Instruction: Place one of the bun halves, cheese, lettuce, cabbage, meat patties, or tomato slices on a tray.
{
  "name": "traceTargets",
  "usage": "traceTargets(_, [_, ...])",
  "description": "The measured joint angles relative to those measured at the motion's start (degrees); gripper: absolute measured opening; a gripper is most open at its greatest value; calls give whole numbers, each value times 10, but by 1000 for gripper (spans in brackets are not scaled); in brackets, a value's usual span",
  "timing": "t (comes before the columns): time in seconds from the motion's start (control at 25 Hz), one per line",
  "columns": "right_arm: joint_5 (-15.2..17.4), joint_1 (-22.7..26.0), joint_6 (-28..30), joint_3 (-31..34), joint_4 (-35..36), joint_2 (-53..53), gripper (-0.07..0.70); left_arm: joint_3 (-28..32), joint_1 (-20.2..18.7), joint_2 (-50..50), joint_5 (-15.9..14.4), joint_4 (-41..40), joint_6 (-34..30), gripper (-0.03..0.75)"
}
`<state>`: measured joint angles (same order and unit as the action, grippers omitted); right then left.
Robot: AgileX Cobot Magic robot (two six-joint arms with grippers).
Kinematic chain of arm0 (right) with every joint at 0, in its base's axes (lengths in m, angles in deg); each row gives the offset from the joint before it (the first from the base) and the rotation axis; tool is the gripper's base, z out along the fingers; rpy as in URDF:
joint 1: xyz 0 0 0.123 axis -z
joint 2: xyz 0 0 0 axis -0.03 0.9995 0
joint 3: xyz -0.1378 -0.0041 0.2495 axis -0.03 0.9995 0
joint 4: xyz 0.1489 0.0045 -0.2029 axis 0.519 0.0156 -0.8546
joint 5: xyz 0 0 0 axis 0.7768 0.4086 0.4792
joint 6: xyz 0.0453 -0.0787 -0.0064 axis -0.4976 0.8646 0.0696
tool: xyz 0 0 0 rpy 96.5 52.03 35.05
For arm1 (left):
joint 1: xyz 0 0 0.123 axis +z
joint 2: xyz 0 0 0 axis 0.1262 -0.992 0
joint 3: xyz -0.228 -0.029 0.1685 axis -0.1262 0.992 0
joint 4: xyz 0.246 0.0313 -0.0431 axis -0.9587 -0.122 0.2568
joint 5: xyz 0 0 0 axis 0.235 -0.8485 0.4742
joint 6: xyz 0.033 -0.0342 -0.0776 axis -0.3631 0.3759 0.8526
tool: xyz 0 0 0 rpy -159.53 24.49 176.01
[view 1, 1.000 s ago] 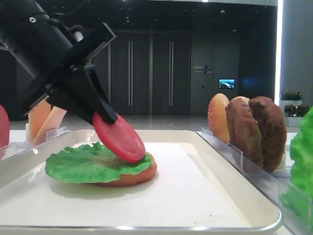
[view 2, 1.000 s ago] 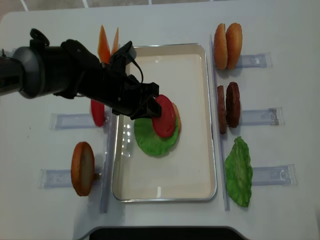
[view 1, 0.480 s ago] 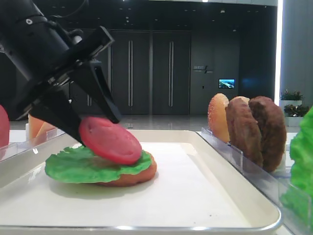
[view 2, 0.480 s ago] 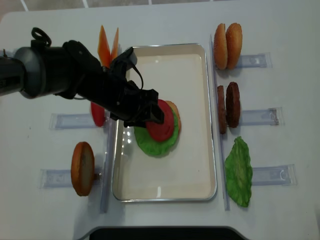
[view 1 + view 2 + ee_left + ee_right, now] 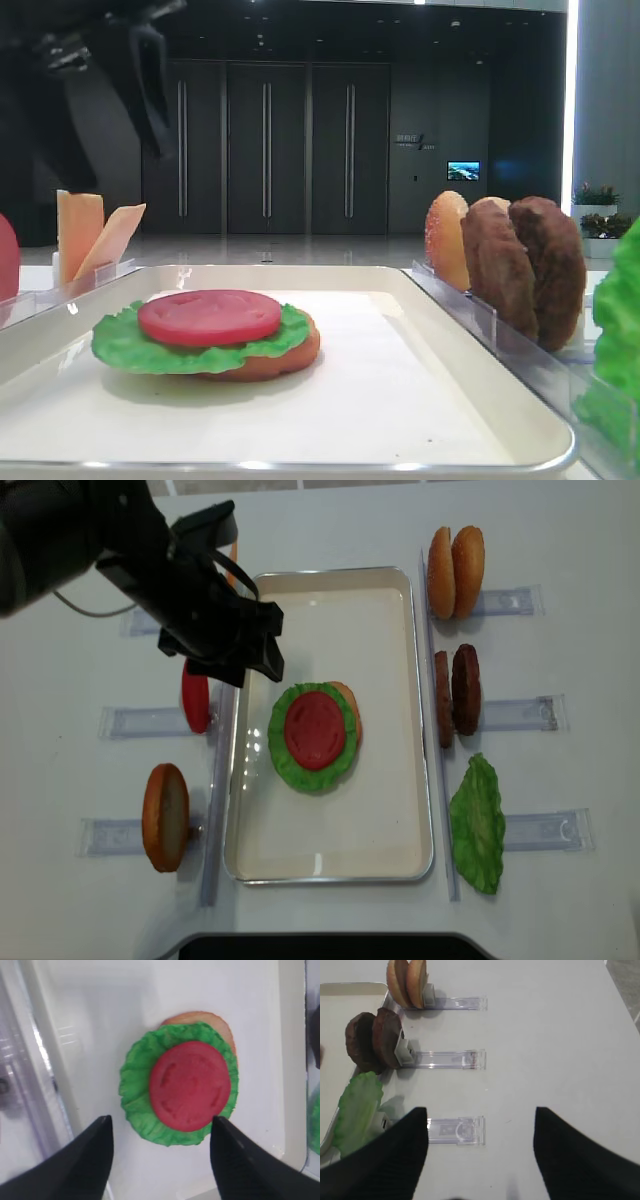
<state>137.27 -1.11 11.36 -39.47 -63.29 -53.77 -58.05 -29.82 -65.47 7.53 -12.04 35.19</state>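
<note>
The left gripper (image 5: 159, 1150) now stands with its black jaws spread wide and nothing between them — half a second ago they were still around the flat round red plastic tomato slice (image 5: 315, 729), and a second ago they held it tilted on edge against the stack. It has lifted clear and drawn back toward the tray's left rim, so that in the low side view only a dark blur shows at the upper left. The slice lies flat and centred on the ruffled bright green lettuce leaf (image 5: 308, 768), which rests on the plain orange-brown bun half (image 5: 350, 702), a little left of the middle of the large shallow white tray (image 5: 330, 858). So this placement looks done: the release left the slice level, not slid off. The right gripper (image 5: 480, 1155) hangs open over the table's right side, holding nothing, well short of the dark brown rough meat patties (image 5: 372, 1040) in their clear plastic rack (image 5: 447, 1059).
</note>
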Motion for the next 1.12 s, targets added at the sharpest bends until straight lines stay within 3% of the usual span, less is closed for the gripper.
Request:
traceTargets(0.16, [0,0,0,0,0,0,435,-64,-1,1,-82,-129,97,426])
traceTargets(0.28, [0,0,0,0,0,0,435,-91,3,1,-110,-187,119,412])
traceTargets(0.44, [0,0,0,0,0,0,435,-105,45,1,-114,-223,118,409])
traceTargets(0.64, [0,0,0,0,0,0,435,-105,146,1,-114,-242,76,408])
traceTargets(0.76, [0,0,0,0,0,0,435,-105,189,1,-111,-254,57,408])
traceTargets(0.96, [0,0,0,0,0,0,435,-102,212,4,-136,-319,45,408])
traceTargets(1.12, [0,0,0,0,0,0,435,-29,212,66,-138,-316,38,408])
